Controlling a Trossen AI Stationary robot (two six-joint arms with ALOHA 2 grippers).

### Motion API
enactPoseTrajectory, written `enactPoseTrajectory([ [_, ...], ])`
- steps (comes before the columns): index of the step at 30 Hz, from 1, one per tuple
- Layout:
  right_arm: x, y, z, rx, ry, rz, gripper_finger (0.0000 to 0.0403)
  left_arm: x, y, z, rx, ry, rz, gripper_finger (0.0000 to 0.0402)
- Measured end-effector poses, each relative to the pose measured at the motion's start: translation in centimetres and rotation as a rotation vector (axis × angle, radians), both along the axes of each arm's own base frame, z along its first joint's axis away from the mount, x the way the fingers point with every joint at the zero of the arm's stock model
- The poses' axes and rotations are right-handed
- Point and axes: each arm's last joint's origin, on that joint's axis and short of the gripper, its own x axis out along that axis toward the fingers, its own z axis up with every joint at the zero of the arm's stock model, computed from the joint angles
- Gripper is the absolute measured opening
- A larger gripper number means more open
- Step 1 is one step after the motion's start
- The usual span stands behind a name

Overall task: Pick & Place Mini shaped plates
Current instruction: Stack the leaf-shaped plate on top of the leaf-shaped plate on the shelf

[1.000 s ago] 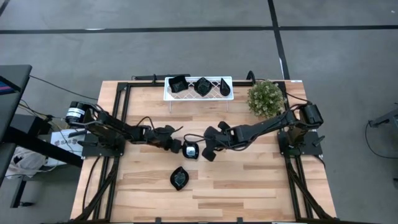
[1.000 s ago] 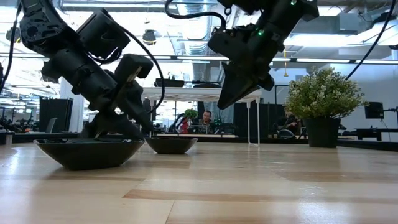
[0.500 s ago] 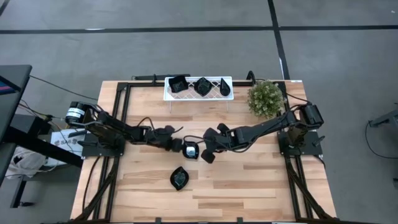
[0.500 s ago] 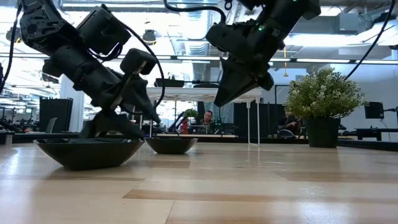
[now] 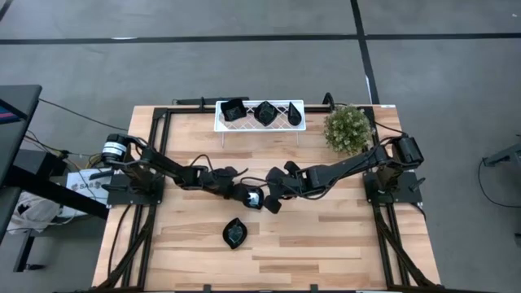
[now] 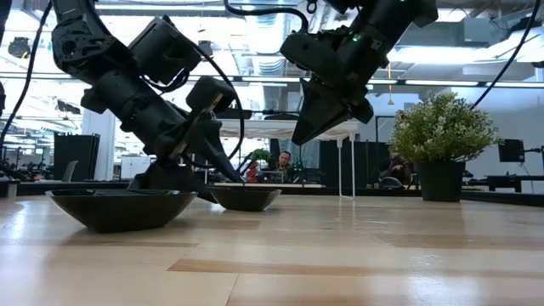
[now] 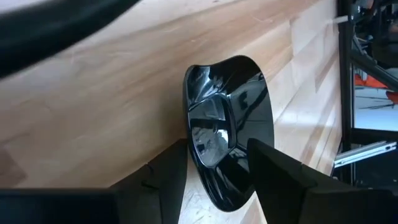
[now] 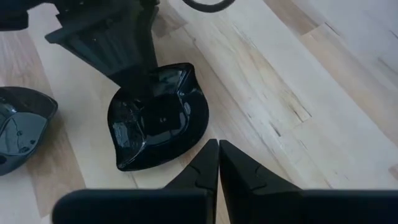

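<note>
So the left gripper (image 5: 244,194) is down near the middle of the bench (image 5: 326,244), fingers spread apart with one on each side of the rim of a small glossy black plate (image 5: 251,197). From its own wrist camera you can see the two dark fingers (image 7: 283,177) straddling the edge of that plate, which sits flat on the wood. I can't tell if they're actually touching it.

The right gripper (image 5: 271,201) is hanging just beside the same plate, on the other side, lifted off the bench with its fingers pressed together and nothing in them. In the low view it's clearly up in the air, pointing down.

Another black plate, leaf-shaped (image 5: 234,233), sits alone closer to the front edge of the bench, apart from both arms.

Up at the back edge there's a white lattice tray (image 5: 221,122) with three more black plates lined up in it: a squarish one (image 5: 234,110), a middle one (image 5: 265,113) and a teardrop one (image 5: 294,114). A small potted plant (image 5: 348,128) stands just beside the tray, toward the back right corner.
</note>
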Motion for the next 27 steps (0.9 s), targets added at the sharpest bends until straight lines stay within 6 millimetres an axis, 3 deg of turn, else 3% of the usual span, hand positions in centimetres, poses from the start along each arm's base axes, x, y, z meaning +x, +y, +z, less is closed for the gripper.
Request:
enactPoseTrajectory([
  [7,0.1,-0.5,0.0,-0.017,0.007,0.006,0.0008,-0.1,-0.2,0.0,0.012,0.000,-0.020,0.0143],
  [19,0.2,-1.1,0.0,-0.025,0.012,0.000,0.0008,-0.1,0.3,0.0,0.041,0.001,-0.040,0.0009],
  [27,0.1,-1.0,0.0,-0.007,0.007,-0.014,0.0008,-0.2,1.3,0.6,0.083,-0.011,-0.042,0.0006],
])
